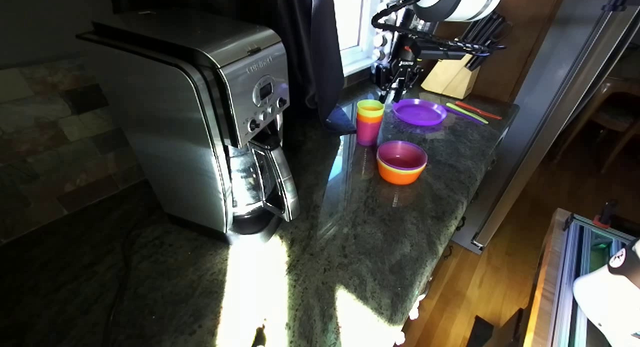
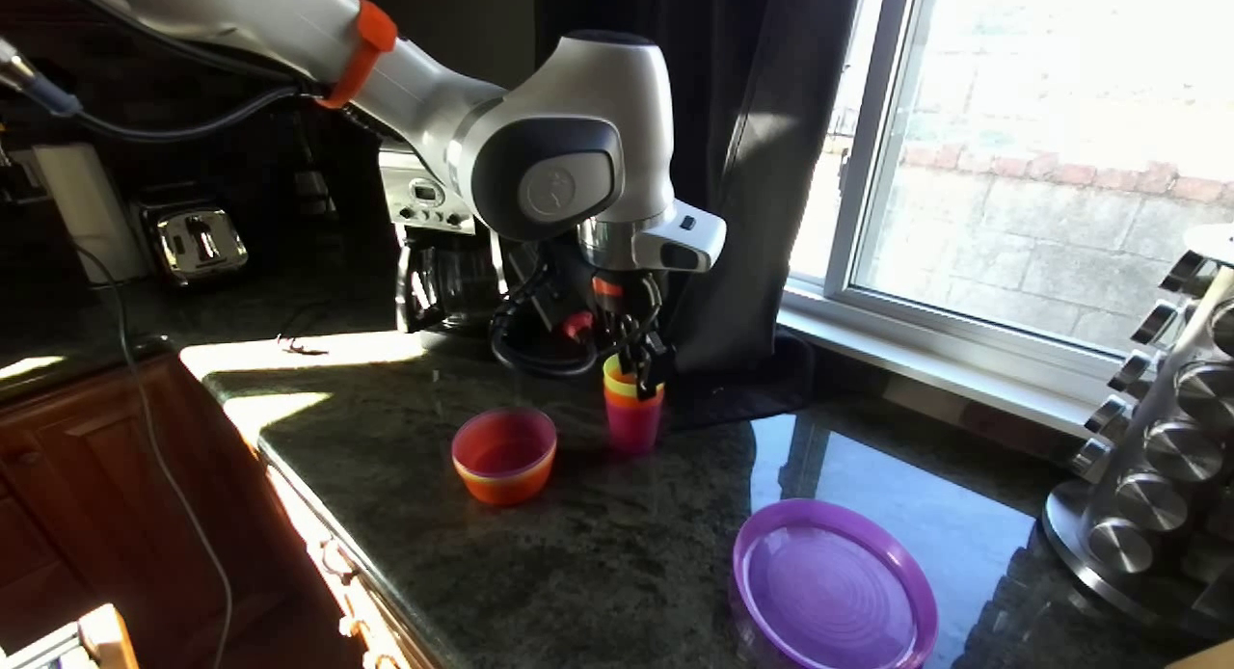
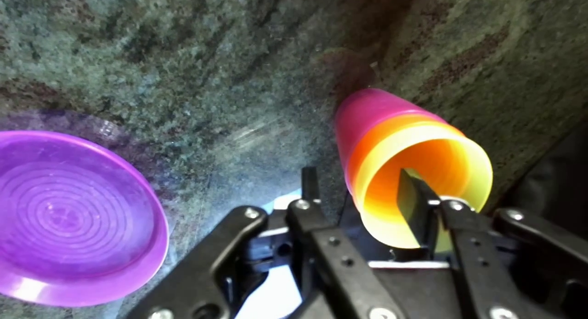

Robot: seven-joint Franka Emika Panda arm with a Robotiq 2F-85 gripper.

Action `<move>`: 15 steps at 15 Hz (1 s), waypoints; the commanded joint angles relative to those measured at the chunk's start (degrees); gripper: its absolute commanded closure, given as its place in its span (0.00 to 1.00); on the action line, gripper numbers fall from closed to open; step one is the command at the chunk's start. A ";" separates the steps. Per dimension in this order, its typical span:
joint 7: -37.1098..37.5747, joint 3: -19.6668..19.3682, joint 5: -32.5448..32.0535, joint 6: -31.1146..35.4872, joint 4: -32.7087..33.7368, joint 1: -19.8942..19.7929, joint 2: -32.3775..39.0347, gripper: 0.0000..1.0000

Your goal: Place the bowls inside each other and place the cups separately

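Observation:
The bowls stand nested: a purple bowl sits innermost, a thin lime green rim shows below it, and the orange bowl is outermost. The stack also shows in an exterior view. The cups stand upright in one stack: lime green cup on top, orange cup below, pink cup lowest. My gripper is open at the cup stack. In the wrist view my gripper has one finger over or inside the lime cup's mouth and the other outside. Contact cannot be told.
A purple plate lies near the cups and shows in all views. Coloured knives lie beside it. A coffee maker, a knife block, a dark curtain and a metal rack stand around the counter.

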 commanded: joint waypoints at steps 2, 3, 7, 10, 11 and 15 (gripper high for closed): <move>1.49 0.13 -0.52 -1.76 2.40 0.12 2.26 0.64; 1.49 0.13 -0.52 -1.74 2.67 0.14 2.59 0.70; 1.55 0.12 -0.49 -1.75 3.52 0.25 3.72 0.94; 1.68 0.10 -0.56 -1.87 4.26 0.33 4.63 1.00; 1.68 0.09 -0.54 -1.92 4.50 0.34 4.90 0.99; 1.09 0.14 0.18 -1.90 4.73 0.23 4.46 0.99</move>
